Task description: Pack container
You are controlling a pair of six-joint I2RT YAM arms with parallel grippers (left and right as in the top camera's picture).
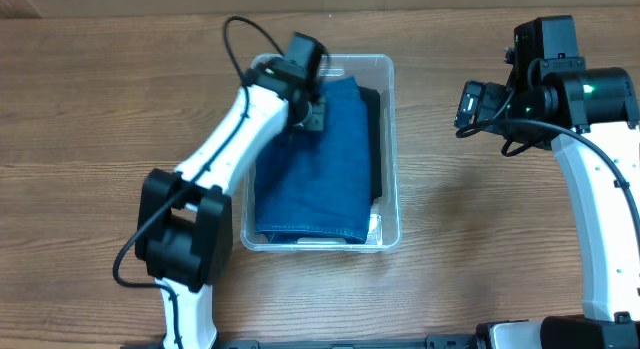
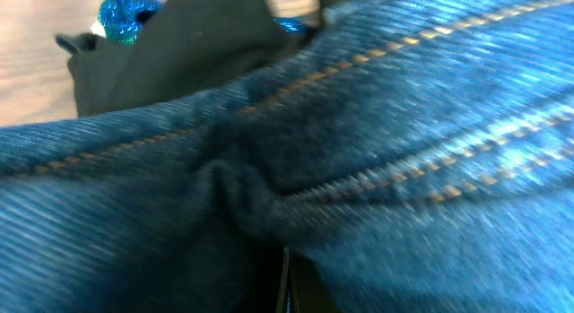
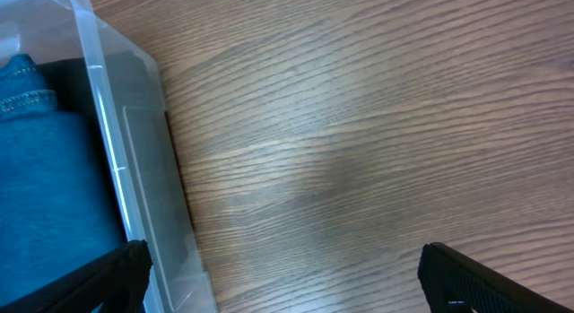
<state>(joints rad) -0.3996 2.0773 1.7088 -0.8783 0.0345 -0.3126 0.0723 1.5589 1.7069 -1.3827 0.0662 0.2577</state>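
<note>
The clear container (image 1: pixel 393 139) stands mid-table and holds folded blue jeans (image 1: pixel 320 169) lying on a black cloth (image 1: pixel 372 109). My left gripper (image 1: pixel 314 115) is inside the container at its far left end, pinching the jeans. In the left wrist view the denim (image 2: pixel 404 125) fills the frame, puckered in front of the fingers (image 2: pixel 285 282), which look shut together. The black cloth (image 2: pixel 197 53) shows behind it. My right gripper (image 1: pixel 470 104) hovers open and empty over the bare table right of the container; its wrist view (image 3: pixel 287 282) shows the container wall (image 3: pixel 134 152) and jeans (image 3: pixel 45 187).
A shiny blue glittery item (image 2: pixel 126 13) sits beyond the black cloth in the left wrist view. A small silvery bit (image 1: pixel 373 224) lies at the container's near right corner. Wooden table (image 1: pixel 500 239) surrounds the container.
</note>
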